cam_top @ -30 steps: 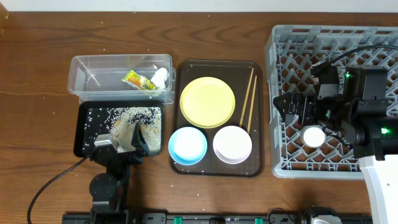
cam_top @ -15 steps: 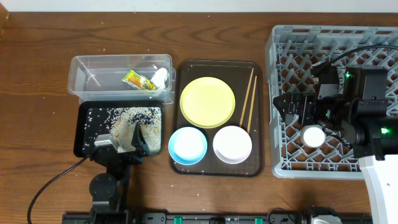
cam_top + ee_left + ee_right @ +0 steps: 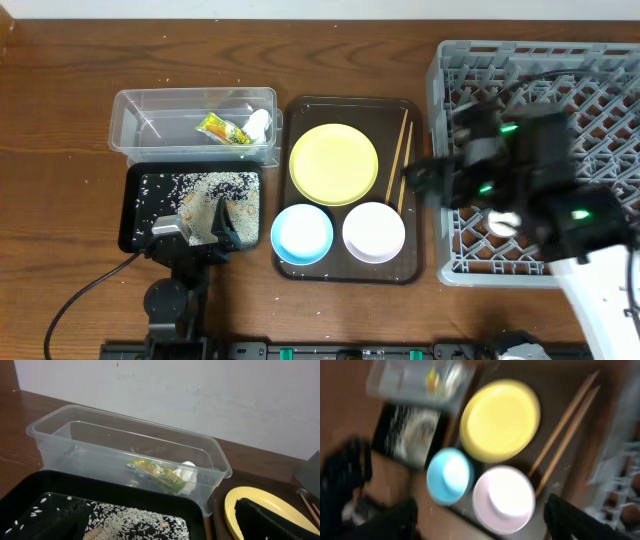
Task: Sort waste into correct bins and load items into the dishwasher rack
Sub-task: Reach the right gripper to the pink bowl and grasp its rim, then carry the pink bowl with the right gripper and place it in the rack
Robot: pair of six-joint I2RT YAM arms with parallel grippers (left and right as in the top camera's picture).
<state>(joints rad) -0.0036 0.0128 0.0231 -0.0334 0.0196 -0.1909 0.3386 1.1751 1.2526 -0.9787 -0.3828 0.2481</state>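
Observation:
The green-and-orange wrapper (image 3: 222,129) and the white scrap (image 3: 259,122) lie in the clear tub (image 3: 140,110). Rice grains (image 3: 205,185) cover the black tray (image 3: 135,215). The yellow plate (image 3: 333,163), blue bowl (image 3: 301,232), white-pinkish bowl (image 3: 373,231) and two chopsticks (image 3: 398,160) sit on the brown serving tray (image 3: 300,110). The white cup (image 3: 505,222) stands in the grey rack (image 3: 600,70). My right gripper (image 3: 425,182) is open and empty at the rack's left wall; its blurred wrist view looks down on the bowls (image 3: 482,512). My left gripper (image 3: 197,225) is open over the black tray.
The left wrist view shows the tub (image 3: 60,420), the wrapper (image 3: 155,472), the rice (image 3: 135,522) and the plate's edge (image 3: 235,497). No loose grains dot the wooden table (image 3: 60,120) around the tub. A cable runs from the left arm at the front left.
My right arm has swung left, from over the rack beside the cup to the rack's left wall. The cup stays in the rack. The left arm has not moved.

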